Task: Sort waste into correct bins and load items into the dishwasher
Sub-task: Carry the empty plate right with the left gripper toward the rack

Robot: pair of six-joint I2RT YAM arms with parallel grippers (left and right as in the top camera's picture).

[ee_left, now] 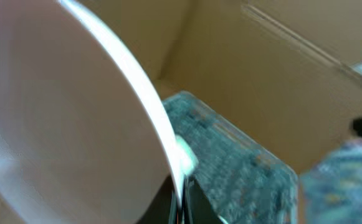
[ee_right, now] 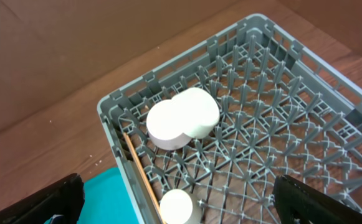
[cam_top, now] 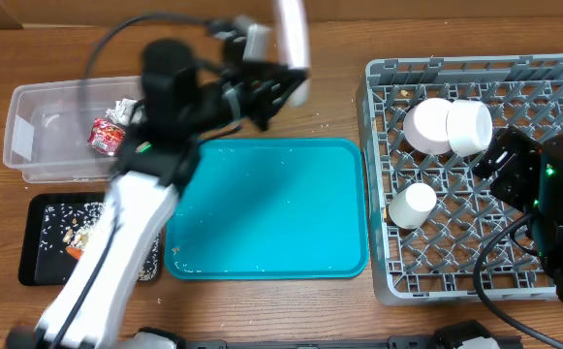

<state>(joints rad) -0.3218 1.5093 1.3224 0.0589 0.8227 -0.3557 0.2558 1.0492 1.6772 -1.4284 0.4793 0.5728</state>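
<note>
The left gripper (cam_top: 283, 89) has its jaws clamped on the lower rim of the white plate (cam_top: 292, 39). The plate stands almost on edge in the air, beyond the far edge of the teal tray (cam_top: 271, 208), and it is blurred. In the left wrist view the rim runs down into the dark fingers (ee_left: 179, 208). The right gripper (ee_right: 177, 183) hangs with its jaws wide apart and nothing between them. It is above the grey rack (cam_top: 475, 281), which stands just right of the teal tray. In the rack, two white bowls (cam_top: 426, 126) (cam_top: 471, 126) touch each other near the far wall. The small cup (cam_top: 412, 206) is near the wall that faces the teal tray, and the chopsticks (ee_right: 140, 171) lie along this wall. Rows of bare pegs are open on the side away from the teal tray. Beyond the teal tray's far left corner the clear tub (cam_top: 29, 145) holds the red wrapper (cam_top: 105, 136) and the tissue (cam_top: 124, 109). The wrapper's print is too small to read. Just left of the teal tray the black tray (cam_top: 37, 267) carries rice and the carrot (cam_top: 74, 252).
</note>
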